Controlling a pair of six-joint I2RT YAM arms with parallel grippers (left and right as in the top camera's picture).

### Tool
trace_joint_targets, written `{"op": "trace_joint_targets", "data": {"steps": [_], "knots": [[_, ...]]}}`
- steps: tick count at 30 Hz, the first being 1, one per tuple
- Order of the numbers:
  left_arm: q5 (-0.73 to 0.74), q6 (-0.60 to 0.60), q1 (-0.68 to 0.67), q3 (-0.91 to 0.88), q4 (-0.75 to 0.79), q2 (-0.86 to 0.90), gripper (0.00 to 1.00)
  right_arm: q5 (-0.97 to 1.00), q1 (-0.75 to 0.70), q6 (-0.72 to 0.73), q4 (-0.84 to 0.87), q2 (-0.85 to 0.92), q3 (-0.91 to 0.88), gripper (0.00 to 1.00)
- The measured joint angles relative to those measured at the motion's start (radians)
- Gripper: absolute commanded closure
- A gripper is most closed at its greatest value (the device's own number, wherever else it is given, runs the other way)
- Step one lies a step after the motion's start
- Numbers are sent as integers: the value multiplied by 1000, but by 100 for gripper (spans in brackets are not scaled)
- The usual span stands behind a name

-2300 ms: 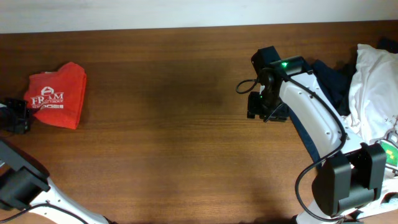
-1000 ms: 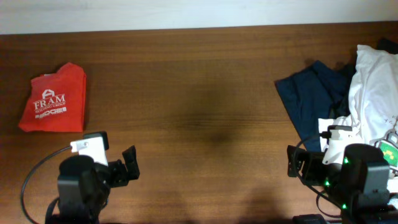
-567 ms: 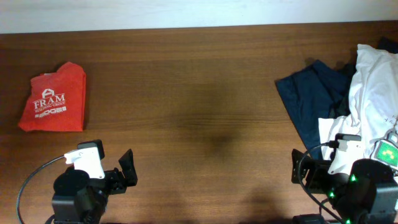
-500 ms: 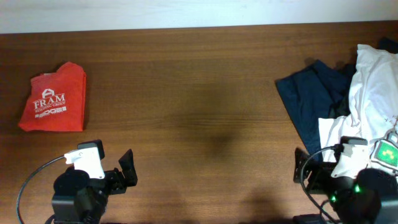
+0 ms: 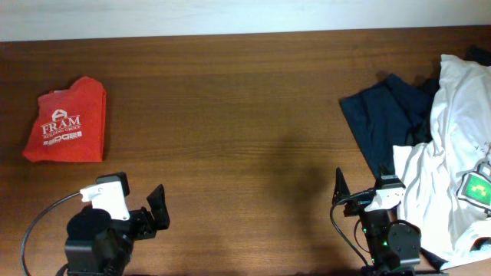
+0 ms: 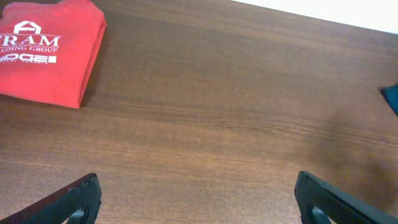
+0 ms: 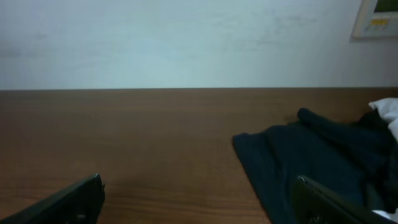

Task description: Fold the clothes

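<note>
The clothes, an orange-red T-shirt with white "FRAM" lettering, lie folded into a small rectangle at the table's far left, and show at the top left of the left wrist view. My left gripper hovers near the front edge, well short of the shirt. It is open, with bare wood between its fingers. My right gripper is near the front edge on the right. It is open too, with nothing held, and its right finger is in line with the navy cloth.
A dark navy garment is spread at the right, partly under a heaped white shirt with a green patch. The navy garment fills the right of the right wrist view. A pale wall stands behind the table.
The right arm has shifted left along the front edge, off the white shirt. The left arm rose and drew back toward the front edge, then held still. The folded red shirt has not moved.
</note>
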Motion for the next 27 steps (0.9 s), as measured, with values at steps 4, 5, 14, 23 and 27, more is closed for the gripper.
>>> {"op": "trace_joint_targets", "data": {"steps": [4, 5, 14, 23, 27], "knots": [[0, 0, 0, 0, 0, 0, 1, 4, 0, -30, 0, 0, 0, 1], [0, 0, 0, 0, 0, 0, 1, 4, 0, -32, 0, 0, 0, 1], [0, 0, 0, 0, 0, 0, 1, 4, 0, -45, 0, 0, 0, 1], [-45, 5, 0, -33, -31, -34, 1, 5, 0, -45, 0, 0, 0, 1], [-83, 25, 0, -338, 227, -257, 1, 15, 0, -45, -1, -1, 0, 1]]}}
